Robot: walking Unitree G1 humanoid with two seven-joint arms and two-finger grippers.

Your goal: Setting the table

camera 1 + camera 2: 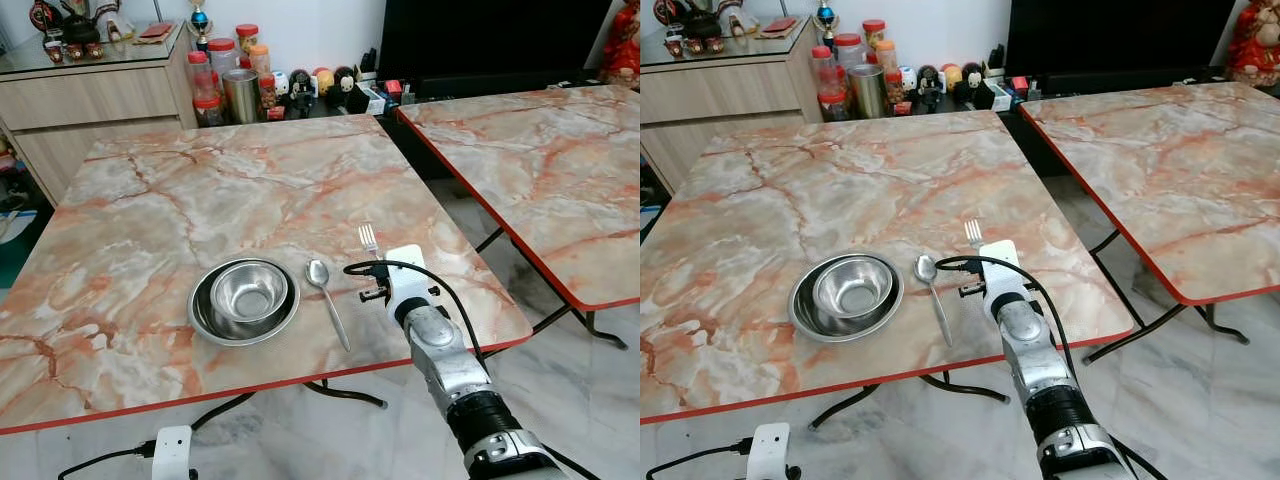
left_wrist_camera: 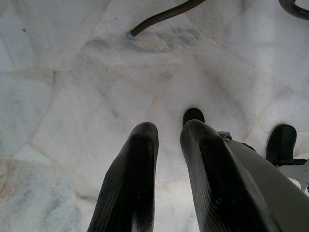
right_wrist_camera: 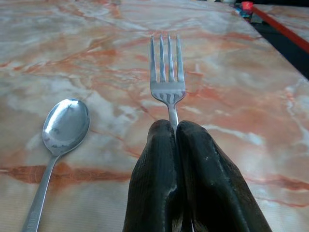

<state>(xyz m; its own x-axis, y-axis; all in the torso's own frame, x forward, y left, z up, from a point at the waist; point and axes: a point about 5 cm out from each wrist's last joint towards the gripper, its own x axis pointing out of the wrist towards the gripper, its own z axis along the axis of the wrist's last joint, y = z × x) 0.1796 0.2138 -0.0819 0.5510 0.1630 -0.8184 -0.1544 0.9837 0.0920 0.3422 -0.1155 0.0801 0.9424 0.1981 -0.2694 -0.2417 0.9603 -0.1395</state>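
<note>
Steel tines mark your silver metal fork (image 3: 168, 79), its handle pinched between the closed fingers of your right gripper (image 3: 175, 133), low over the orange-veined marble tabletop (image 1: 200, 190). Just left of the fork lies a silver spoon (image 1: 327, 299); left of that, two nested steel bowls (image 1: 244, 298). Your left gripper (image 2: 169, 140) hangs over the white marble floor (image 2: 72, 72), fingers slightly apart, holding nothing.

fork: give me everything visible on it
The fork is shiny silver metal with four straight tines and a narrow neck. Its handle is clamped between the shut black fingers of the right gripper, tines pointing away from the robot over the marble-look table. It sits just right of the spoon, not touching it. Whether it rests on the table cannot be told.
</note>
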